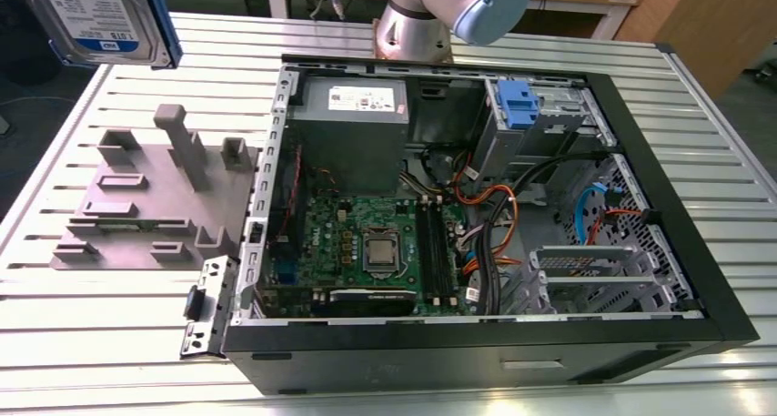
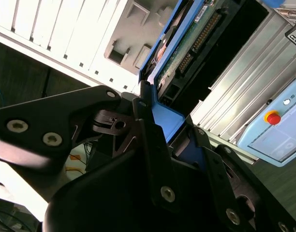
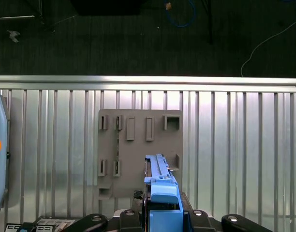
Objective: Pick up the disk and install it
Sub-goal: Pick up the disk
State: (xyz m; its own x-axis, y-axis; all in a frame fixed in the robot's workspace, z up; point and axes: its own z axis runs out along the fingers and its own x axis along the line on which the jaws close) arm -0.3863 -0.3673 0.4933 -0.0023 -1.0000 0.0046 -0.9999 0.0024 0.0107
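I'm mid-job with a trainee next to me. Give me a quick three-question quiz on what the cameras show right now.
1. True or false: the disk is lying in the grey fixture.
2. What is the gripper shut on? A) an orange cable B) the disk C) nothing
3. In the exterior view, on which side of the open computer case does the grey fixture sit?

Key:
1. False. The disk is held up in the gripper, clear of the fixture.
2. B. The gripper clamps the disk at its blue side rail.
3. The exterior view's left.
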